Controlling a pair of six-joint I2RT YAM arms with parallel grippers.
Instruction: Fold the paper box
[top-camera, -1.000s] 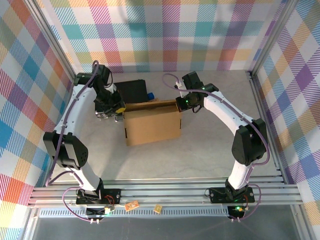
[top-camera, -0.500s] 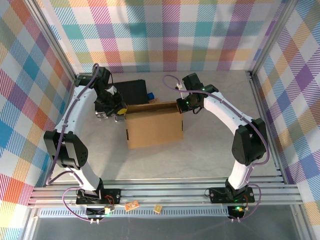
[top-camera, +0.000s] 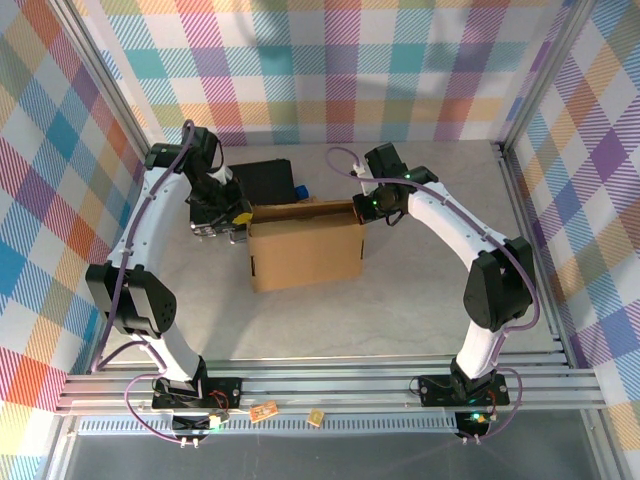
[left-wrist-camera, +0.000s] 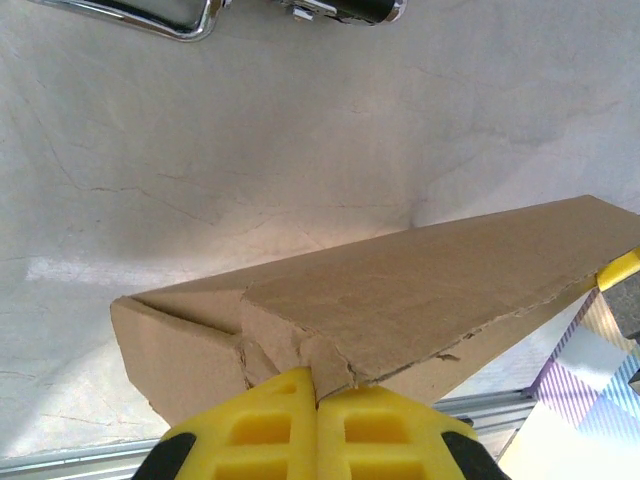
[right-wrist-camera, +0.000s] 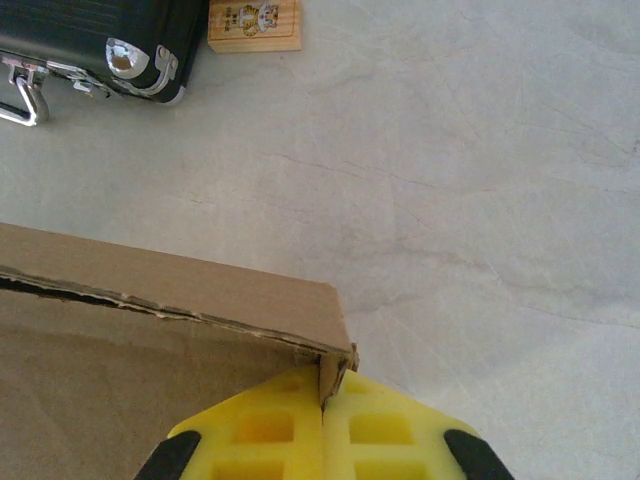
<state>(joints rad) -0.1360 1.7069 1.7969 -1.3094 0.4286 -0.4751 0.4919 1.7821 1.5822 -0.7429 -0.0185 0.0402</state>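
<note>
1. The paper box (top-camera: 305, 252) stands partly folded near the middle of the pale marbled surface (top-camera: 410, 290). Its brown front panel faces the near edge and its top is open toward the far side.
2. The left end effector (top-camera: 241, 222) is at the box's far-left corner. In the left wrist view its yellow fingers (left-wrist-camera: 262, 428) are pressed together on the torn, creased edge of a cardboard flap (left-wrist-camera: 400, 300), pinching it.
3. The right end effector (top-camera: 358, 211) is at the box's far-right corner. In the right wrist view its yellow fingers (right-wrist-camera: 380, 425) are clamped on the corner of the cardboard wall (right-wrist-camera: 180, 285), with the thin edge caught between them.
4. The two arms reach in from opposite sides, so the box is held at both far corners.
5. A black case (top-camera: 265, 182) lies on the surface just beyond the box, toward the far left. Its chrome corner and latch (right-wrist-camera: 135, 60) show in the right wrist view.
6. A small wooden tile (right-wrist-camera: 254, 24) lies beside the case, to its right in the right wrist view.
</note>
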